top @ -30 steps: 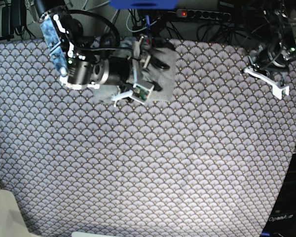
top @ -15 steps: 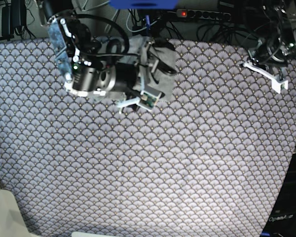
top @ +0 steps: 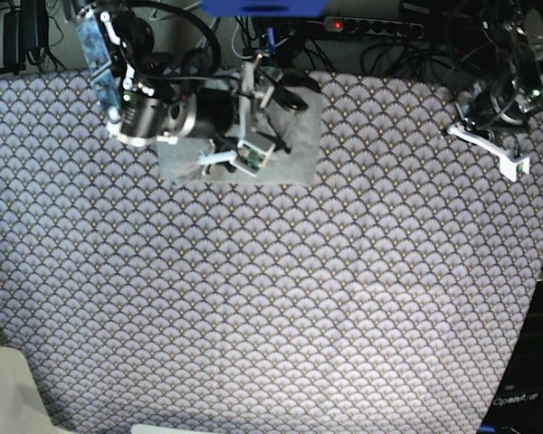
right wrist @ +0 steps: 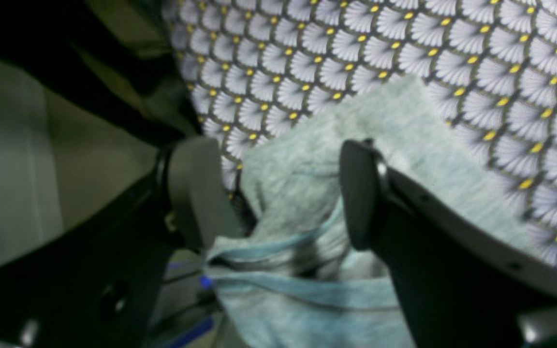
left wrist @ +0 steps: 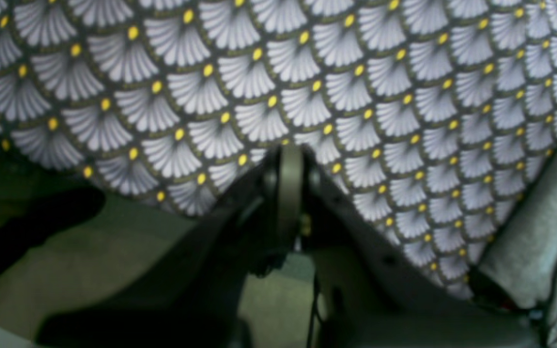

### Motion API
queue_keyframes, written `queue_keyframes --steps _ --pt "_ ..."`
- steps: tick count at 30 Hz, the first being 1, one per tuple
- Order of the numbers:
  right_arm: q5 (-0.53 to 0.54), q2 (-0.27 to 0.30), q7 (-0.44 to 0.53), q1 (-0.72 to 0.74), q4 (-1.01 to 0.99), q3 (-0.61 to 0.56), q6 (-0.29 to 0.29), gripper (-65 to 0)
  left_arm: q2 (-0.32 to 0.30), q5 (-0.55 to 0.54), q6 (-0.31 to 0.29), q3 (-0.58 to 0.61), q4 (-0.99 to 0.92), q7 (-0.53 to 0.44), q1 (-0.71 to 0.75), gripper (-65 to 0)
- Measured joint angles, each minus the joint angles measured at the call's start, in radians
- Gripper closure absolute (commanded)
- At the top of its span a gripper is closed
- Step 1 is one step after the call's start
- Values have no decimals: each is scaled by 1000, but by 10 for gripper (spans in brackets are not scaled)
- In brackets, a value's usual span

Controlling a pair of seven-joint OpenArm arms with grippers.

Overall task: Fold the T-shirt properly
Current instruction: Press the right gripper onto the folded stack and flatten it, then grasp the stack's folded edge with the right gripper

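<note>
The T-shirt [top: 290, 149] lay folded into a compact grey rectangle at the far edge of the scallop-patterned cloth [top: 271, 298], close below the power strip [top: 371, 27] at the back. I take the T-shirt as my landmark.

Starting on the left of my base view, the right gripper [top: 244, 127] sat right over the T-shirt's right half, its arm reaching in from the far left corner with the forearm lying nearly level above the cloth and the wrist turned toward the garment. In the right wrist view I saw its jaws standing wide apart, one finger [right wrist: 196, 188] just off the shirt's edge over the table's far side, the other finger [right wrist: 360, 193] over the grey knit. A bunched fold with the darker neck edge rose between them, yet the jaws were not closed on it; I could not tell whether a pad touched the fabric.

Moving right, well away from the T-shirt, the left gripper [top: 502, 155] hung near the cloth's far right edge, its arm drawn up at the far right corner with the white fingers slanting down and outward. In the left wrist view its fingers [left wrist: 289, 193] met in a single strip, closed on nothing, above bare patterned cloth, with a corner of the T-shirt [left wrist: 539, 227] visible at the right of that frame.
</note>
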Motion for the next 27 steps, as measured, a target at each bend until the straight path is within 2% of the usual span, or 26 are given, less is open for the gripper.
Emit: queue_keyframes --steps 3,8,18,23,27 --pt "5 -5 19 -21 0 26 -2 -373 -2 -1 -3 0 -19 -1 -2 0" --pt "1 -2 27 -31 1 66 -52 -373 -11 0 -3 0 -24 -2 -11 0" --pt "0 10 28 -39 0 62 -53 -373 -11 0 -3 0 -24 -1 -22 0" --pt "-105 14 29 -38 0 63 -53 -373 -11 0 -3 0 -24 -1 -22 0" --pt "-112 20 29 -33 -1 63 -53 -373 -11 0 -3 0 -24 -1 -22 0"
